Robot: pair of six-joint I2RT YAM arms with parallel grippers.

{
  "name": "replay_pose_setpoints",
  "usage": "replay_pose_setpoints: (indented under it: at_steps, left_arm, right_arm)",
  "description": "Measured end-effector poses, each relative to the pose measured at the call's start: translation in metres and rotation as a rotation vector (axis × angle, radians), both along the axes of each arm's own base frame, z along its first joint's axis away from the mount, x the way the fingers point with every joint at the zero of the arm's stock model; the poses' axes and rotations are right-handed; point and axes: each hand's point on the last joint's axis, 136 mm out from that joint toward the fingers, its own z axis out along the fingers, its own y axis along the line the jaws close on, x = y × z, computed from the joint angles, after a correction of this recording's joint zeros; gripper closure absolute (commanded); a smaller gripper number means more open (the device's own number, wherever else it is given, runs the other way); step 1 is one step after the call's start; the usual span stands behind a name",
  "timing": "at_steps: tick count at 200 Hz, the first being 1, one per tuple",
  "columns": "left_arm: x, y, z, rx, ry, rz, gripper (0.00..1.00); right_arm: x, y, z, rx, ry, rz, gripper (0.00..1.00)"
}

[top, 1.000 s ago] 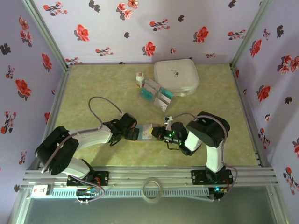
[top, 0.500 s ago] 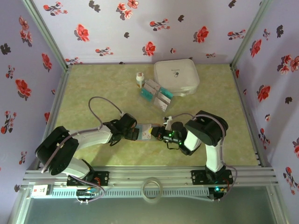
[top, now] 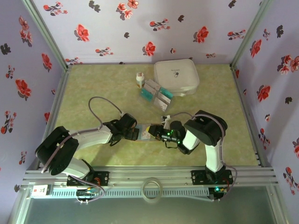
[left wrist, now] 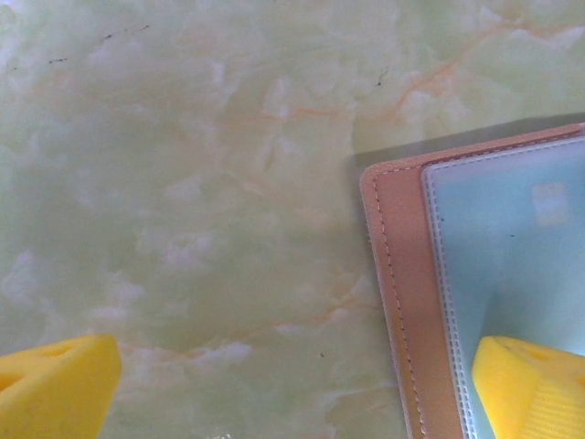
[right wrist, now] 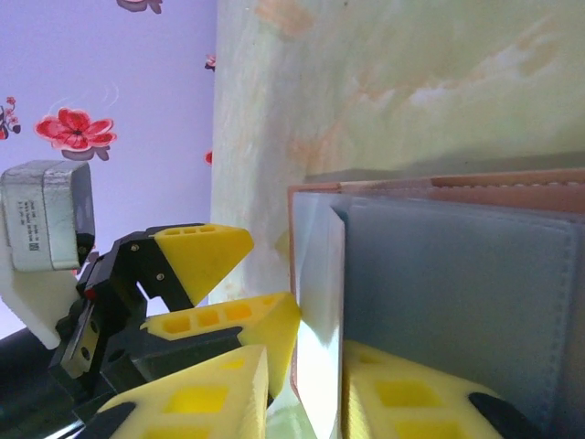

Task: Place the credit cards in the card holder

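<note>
The card holder [top: 145, 132] lies open on the table between my two grippers, brown leather [left wrist: 395, 274] round a clear sleeve with a teal card under it. My left gripper [top: 134, 134] [left wrist: 297, 389] is open, one fingertip [left wrist: 535, 384] resting on the sleeve, the other on bare table. My right gripper [top: 158, 132] [right wrist: 306, 366] meets the holder [right wrist: 457, 293] from the opposite side. Its jaws stand slightly apart around a pale glossy leaf [right wrist: 320, 302], a card or a sleeve, I cannot tell which. The loose credit cards [top: 156, 94], white and teal, lie further back.
A large white zip case [top: 176, 77] sits at the back, just behind the loose cards. A small white bottle [top: 139, 79] stands to the left of it. The flowered walls close in the table on three sides.
My right gripper's jaws have parted a little after being shut, and it has edged left toward the holder. The left arm has not moved.
</note>
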Motion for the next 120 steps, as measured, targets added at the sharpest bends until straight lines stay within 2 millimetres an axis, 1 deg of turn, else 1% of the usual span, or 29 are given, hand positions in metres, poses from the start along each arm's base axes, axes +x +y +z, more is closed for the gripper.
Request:
replay_pose_setpoints:
  at_steps: [25,62,108,120]
  left_arm:
    - [0.000,0.000,0.000,0.000,0.000,0.000,0.00]
    - [0.000,0.000,0.000,0.000,0.000,0.000,0.00]
    - [0.001,-0.001,0.001,-0.006,-0.004,0.002,0.00]
    - [0.002,0.000,0.001,-0.007,-0.005,0.007,0.00]
  right_arm:
    - [0.000,0.000,0.001,-0.013,0.007,-0.005,0.71]
    - [0.000,-0.004,0.004,-0.069,0.009,-0.010,0.63]
    - [0.001,-0.015,0.006,-0.228,0.001,-0.011,0.53]
    - [0.001,-0.018,0.008,-0.281,-0.003,-0.004,0.52]
